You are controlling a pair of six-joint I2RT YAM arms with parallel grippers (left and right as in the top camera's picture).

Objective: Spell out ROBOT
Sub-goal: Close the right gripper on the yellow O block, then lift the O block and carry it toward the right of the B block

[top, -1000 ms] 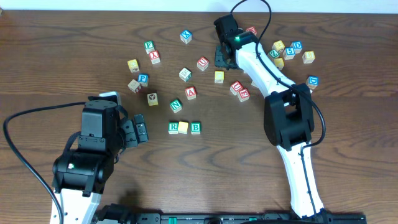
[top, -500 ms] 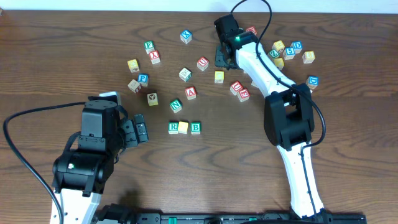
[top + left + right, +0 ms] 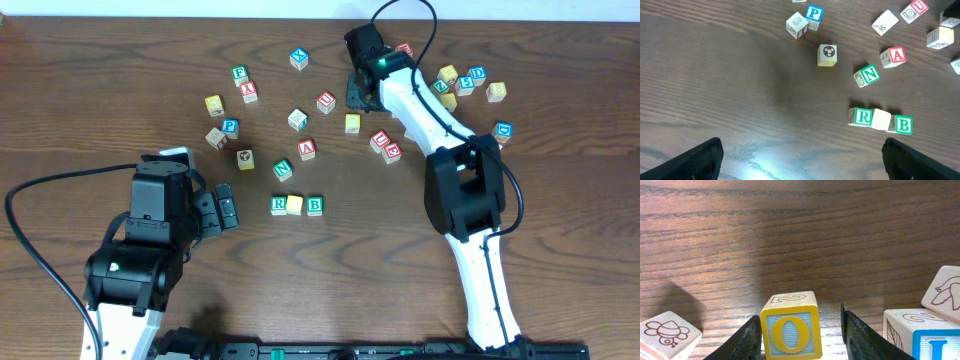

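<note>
Two fingers of the released right hand (image 3: 800, 330) flank the yellow O cube (image 3: 791, 334) near the far edge of the worktop (image 3: 120, 60). The left hand (image 3: 801, 152) hangs spread wide.

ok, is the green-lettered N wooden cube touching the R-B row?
No, the green-lettered N wooden cube sits tilted and clearly apart from the row of green-lettered R cube, pale yellow-faced cube and green-lettered B cube.
</note>
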